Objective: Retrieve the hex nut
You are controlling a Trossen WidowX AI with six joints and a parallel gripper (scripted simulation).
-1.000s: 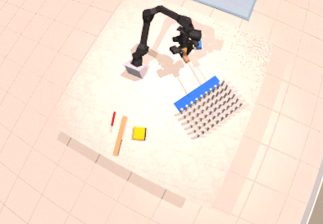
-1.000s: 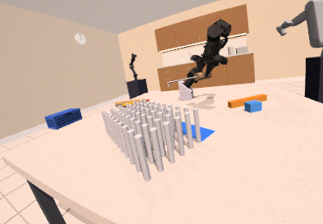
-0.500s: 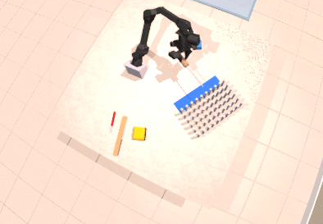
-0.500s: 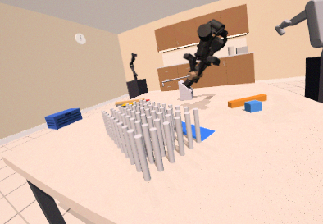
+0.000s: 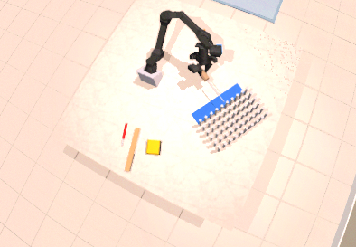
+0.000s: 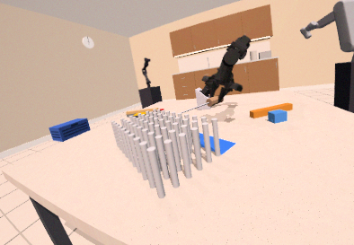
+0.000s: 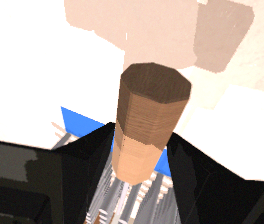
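My gripper [image 5: 202, 70] [image 6: 216, 99] [image 7: 141, 132] is shut on the wooden handle [image 5: 205, 75] [image 6: 212, 102] [image 7: 152, 112] of a thin-rod tool, in the air on the robot's side of the spacers. The thin metal rod [image 5: 216, 90] [image 6: 195, 109] points from the handle toward the spacer field; in the top view its end shows over the blue taped strip [image 5: 204, 112] [image 6: 227, 144] [image 7: 80, 121]. Its real height there is hard to tell. The grey spacers [image 5: 232, 119] [image 6: 172, 163] stand upright in rows behind the strip. The hex nut cannot be made out in any view.
A yellow block [image 5: 154, 147], a long tan bar [image 5: 132, 149] and a red-handled tool [image 5: 125, 130] lie to one side of the field. An orange bar [image 6: 271, 110] and a blue block [image 6: 278, 116] lie on the other side, near the arm.
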